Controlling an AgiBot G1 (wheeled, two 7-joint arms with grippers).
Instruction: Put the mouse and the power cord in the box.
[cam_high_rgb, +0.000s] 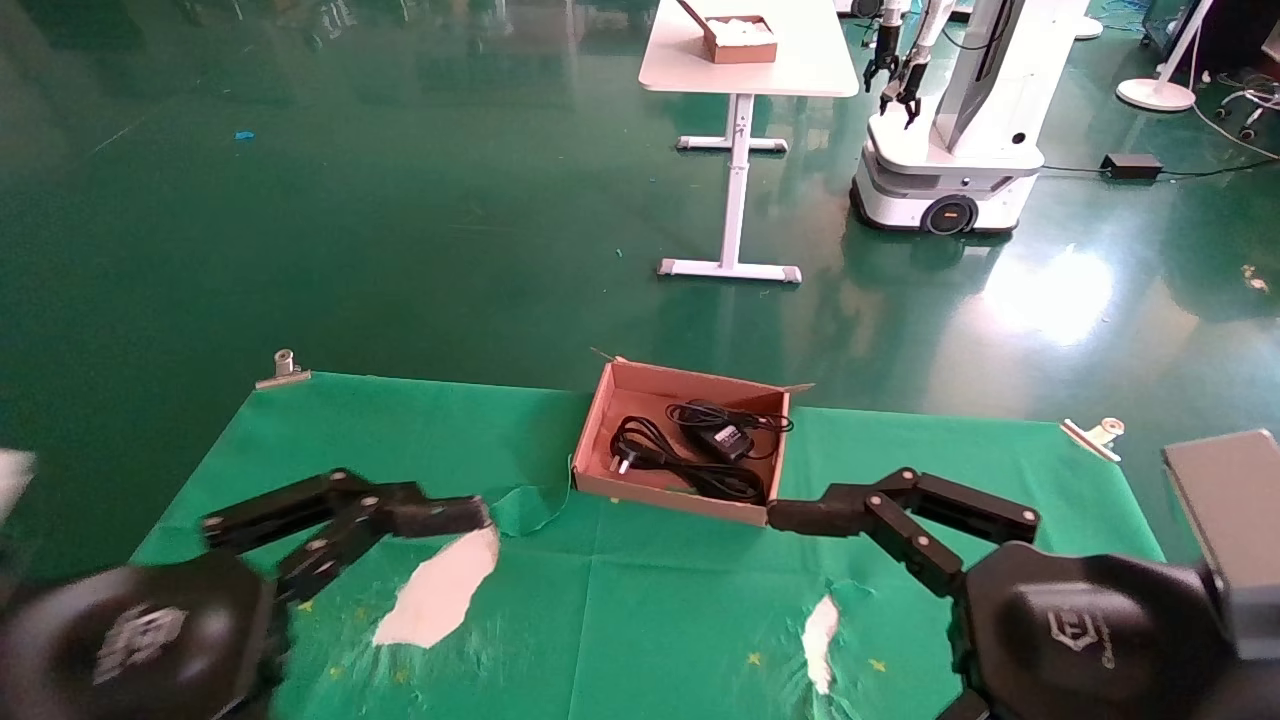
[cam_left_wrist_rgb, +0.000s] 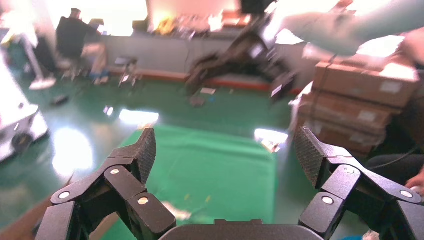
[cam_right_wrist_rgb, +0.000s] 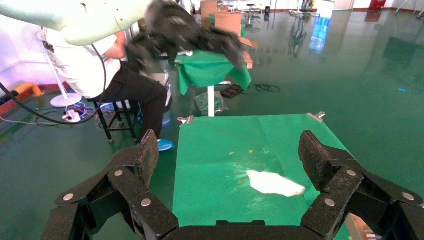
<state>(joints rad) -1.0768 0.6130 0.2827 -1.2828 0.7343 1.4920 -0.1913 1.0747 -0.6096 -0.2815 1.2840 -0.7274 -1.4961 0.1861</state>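
The shallow brown box (cam_high_rgb: 596, 432) stands at the far middle of the green-covered table. Inside it lie the power cord (cam_high_rgb: 680, 466), looped with its plug toward the left wall, and the small black mouse (cam_high_rgb: 724, 437) with thin cable coiled behind it. My left gripper (cam_high_rgb: 420, 500) hovers high to the left of the box, open and empty; the left wrist view shows its gripper (cam_left_wrist_rgb: 225, 150) over bare green cloth. My right gripper (cam_high_rgb: 835, 495) is just off the box's near right corner, open and empty, and its gripper (cam_right_wrist_rgb: 227, 155) looks across the table.
The green cloth is torn, showing white patches (cam_high_rgb: 440, 590) (cam_high_rgb: 820, 630). Metal clips (cam_high_rgb: 284, 368) (cam_high_rgb: 1096, 436) hold its far corners. A grey panel (cam_high_rgb: 1225, 500) sits at the right edge. Beyond are a white table (cam_high_rgb: 745, 70) and another robot (cam_high_rgb: 950, 130). A seated person (cam_right_wrist_rgb: 120, 75) is beside the table.
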